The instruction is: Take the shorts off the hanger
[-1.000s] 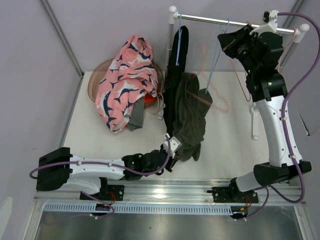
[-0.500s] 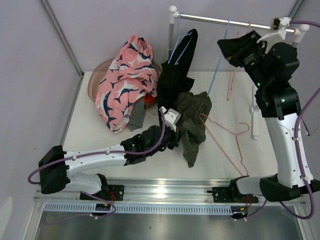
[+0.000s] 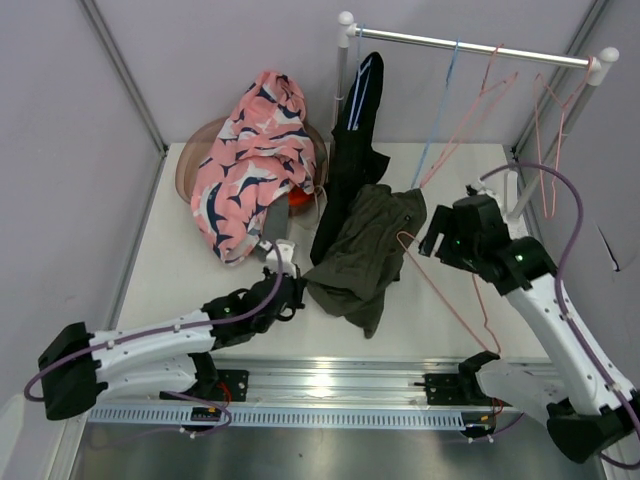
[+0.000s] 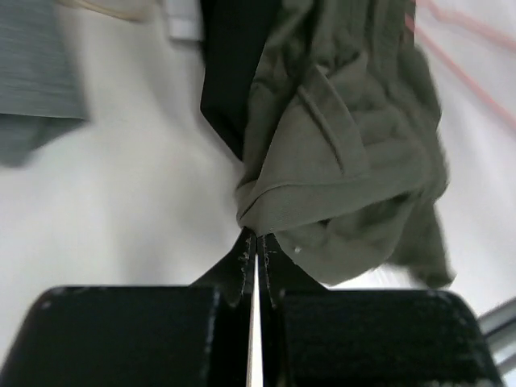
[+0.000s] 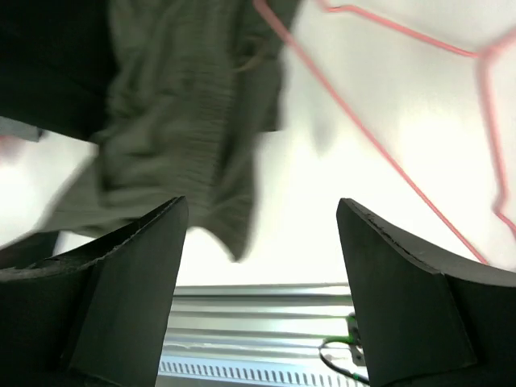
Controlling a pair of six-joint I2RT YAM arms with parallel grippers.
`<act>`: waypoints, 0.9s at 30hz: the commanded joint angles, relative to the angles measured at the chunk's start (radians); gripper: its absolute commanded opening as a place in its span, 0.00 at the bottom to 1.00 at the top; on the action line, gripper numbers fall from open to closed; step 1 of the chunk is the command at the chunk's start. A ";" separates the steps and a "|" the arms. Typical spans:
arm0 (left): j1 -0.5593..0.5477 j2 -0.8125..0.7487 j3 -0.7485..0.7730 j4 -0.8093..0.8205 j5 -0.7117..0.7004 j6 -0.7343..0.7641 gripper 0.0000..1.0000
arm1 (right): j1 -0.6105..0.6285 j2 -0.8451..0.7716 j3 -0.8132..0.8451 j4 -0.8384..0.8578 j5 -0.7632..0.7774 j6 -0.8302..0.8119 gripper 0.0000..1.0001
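Note:
Olive shorts [image 3: 365, 255] lie crumpled on the table, with a pink hanger [image 3: 452, 300] resting on their right edge and lying out to the right. My left gripper [image 3: 298, 288] is shut on the olive shorts' [image 4: 339, 153] near corner, pinching the fold at its tips [image 4: 256, 235]. My right gripper [image 3: 436, 240] hovers open just right of the olive shorts [image 5: 185, 121], above the pink hanger [image 5: 387, 153], holding nothing. Black shorts [image 3: 355, 130] hang on a blue hanger from the rail [image 3: 470, 44]. Pink patterned shorts [image 3: 255, 160] lie piled at the back left over orange [image 3: 298, 200] and grey [image 3: 275, 235] cloth.
A brown basket [image 3: 195, 150] holds the pile at the back left. On the rail hang an empty blue hanger [image 3: 440, 110] and empty pink hangers [image 3: 548, 110]. The rail's white post [image 3: 345, 70] stands behind the black shorts. A metal rail [image 3: 340, 380] runs along the near edge.
My right arm came down from the rail and its gripper opened. My left arm drew back to the left, dragging the olive shorts.

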State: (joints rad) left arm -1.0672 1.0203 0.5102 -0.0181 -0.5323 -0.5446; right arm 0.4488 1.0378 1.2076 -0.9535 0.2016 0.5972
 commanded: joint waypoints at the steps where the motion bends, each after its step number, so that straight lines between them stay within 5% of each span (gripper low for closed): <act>1: 0.018 -0.164 0.051 -0.162 -0.167 -0.095 0.00 | -0.001 -0.122 0.015 -0.100 0.146 0.065 0.80; 4: 0.018 -0.271 0.137 -0.195 -0.169 -0.020 0.00 | 0.001 -0.127 0.018 -0.171 0.177 0.093 0.80; 10: 0.009 -0.309 0.577 -0.344 -0.118 0.155 0.00 | -0.001 -0.153 -0.031 -0.114 0.140 0.116 0.80; 15: 0.012 -0.090 1.010 -0.384 0.017 0.403 0.00 | 0.001 -0.150 -0.059 -0.038 0.108 0.130 0.80; 19: 0.058 0.141 1.319 -0.441 -0.021 0.547 0.00 | 0.001 -0.133 -0.072 -0.004 0.079 0.136 0.80; 25: 0.455 0.507 1.883 -0.592 0.239 0.554 0.00 | 0.001 -0.174 -0.112 0.010 0.081 0.131 0.80; 27: 0.608 0.573 1.930 -0.554 0.336 0.496 0.00 | -0.002 -0.186 -0.134 0.019 0.064 0.127 0.80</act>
State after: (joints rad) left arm -0.6060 1.5097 2.3451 -0.5430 -0.3683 -0.0460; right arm 0.4484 0.8799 1.0897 -0.9722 0.2741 0.7147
